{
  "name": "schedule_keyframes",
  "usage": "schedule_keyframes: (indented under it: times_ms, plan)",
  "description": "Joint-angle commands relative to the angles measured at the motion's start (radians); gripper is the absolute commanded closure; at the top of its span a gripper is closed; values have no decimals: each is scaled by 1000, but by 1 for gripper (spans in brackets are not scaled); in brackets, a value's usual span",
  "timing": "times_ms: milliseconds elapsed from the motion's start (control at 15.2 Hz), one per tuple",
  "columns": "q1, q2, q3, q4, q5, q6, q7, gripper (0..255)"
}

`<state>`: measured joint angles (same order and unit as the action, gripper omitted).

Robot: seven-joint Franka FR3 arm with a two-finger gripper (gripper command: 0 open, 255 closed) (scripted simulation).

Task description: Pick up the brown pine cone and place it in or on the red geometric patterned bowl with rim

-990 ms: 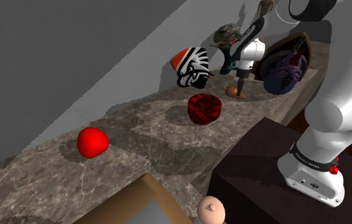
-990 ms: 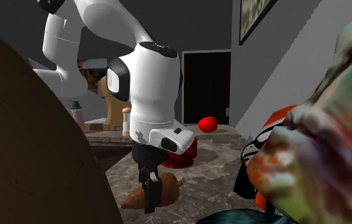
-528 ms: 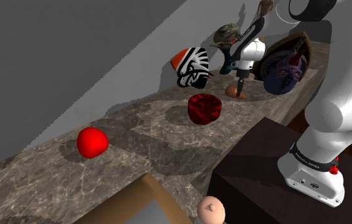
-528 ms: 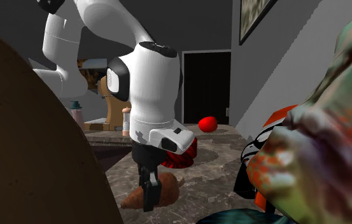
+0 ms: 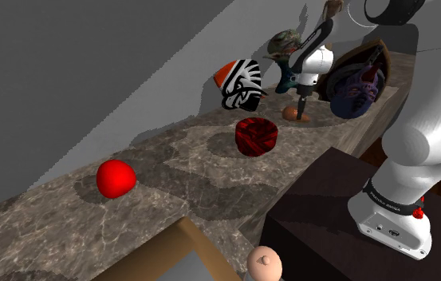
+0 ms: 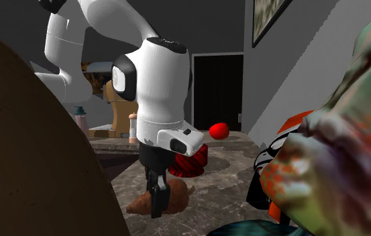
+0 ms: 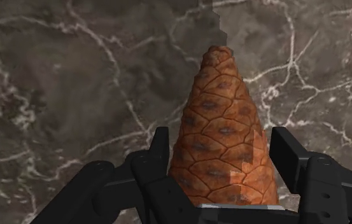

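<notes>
Brown pine cone (image 7: 222,95) higher in gripper (image 7: 220,139)

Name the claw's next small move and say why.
Probably raise the claw straight up. Its fingers clasp the pine cone on both sides, but the cone lies low at the marble counter, seemingly below the rim of the red bowl it must get over.

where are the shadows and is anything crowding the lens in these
shoulder view: broad shadows lie across the marble counter, and the red ball casts a small one beside it; second exterior view: dim, with a dark brown shape and a mottled green thing looming close at the sides; wrist view: the pine cone is mostly in shadow with a brighter patch at its lower right, with a jagged shadow edge past its tip.
</notes>
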<state>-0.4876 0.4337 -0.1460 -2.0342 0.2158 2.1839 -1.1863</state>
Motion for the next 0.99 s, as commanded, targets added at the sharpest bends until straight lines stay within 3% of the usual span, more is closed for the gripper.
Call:
schedule_keyframes:
  times_ms: [0,924]
  plan:
    - [1,-18,-2,1,-5,-19,5,255]
    - [9,-145,-17,30,-41,-169,40,255]
